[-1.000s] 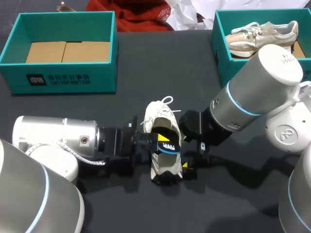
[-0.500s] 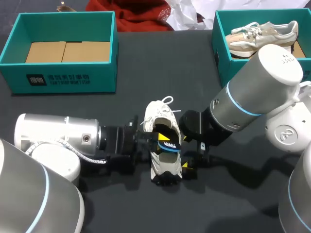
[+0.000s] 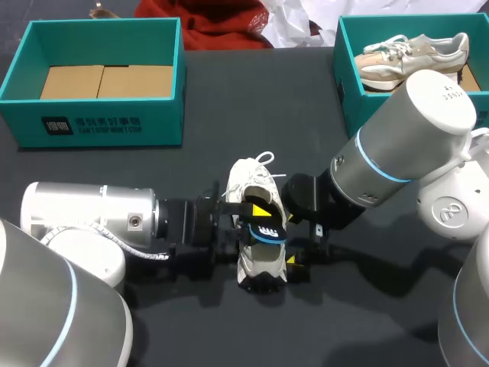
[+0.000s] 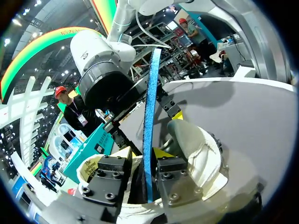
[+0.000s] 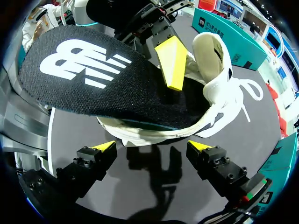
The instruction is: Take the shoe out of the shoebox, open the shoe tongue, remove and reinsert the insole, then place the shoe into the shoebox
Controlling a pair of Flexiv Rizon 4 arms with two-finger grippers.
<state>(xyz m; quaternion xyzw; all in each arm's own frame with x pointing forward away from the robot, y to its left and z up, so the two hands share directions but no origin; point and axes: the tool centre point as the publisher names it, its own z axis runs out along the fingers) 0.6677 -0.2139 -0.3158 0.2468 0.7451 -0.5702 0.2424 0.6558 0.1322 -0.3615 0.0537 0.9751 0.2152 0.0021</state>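
The white shoe (image 3: pixel 248 183) stands on the dark table (image 3: pixel 252 115) between the two arms, outside both boxes. Its black insole (image 3: pixel 265 228) sticks up out of the opening at a slant, one end still tucked inside and out of sight.

The left end effector (image 4: pixel 142 172) pinches the insole. In the left wrist view the insole shows edge-on as a thin blue strip between the two fingers. In the right wrist view one yellow tip (image 5: pixel 172 63) lies on the insole's top face. The other finger is hidden beneath it.

The right end effector (image 5: pixel 152 148) is spread wide beside the shoe's long side, holding nothing. The shoe's underside is shadowed there, so I cannot tell whether either tip touches it. From the head view both of its yellow tips show beside the shoe. The rest is covered by the arm.

The left box (image 3: pixel 99 122) holds only cardboard lining. The right box (image 3: pixel 348 84) contains a second shoe (image 3: pixel 412 53), and the right arm (image 3: pixel 405 145) hides part of the box.
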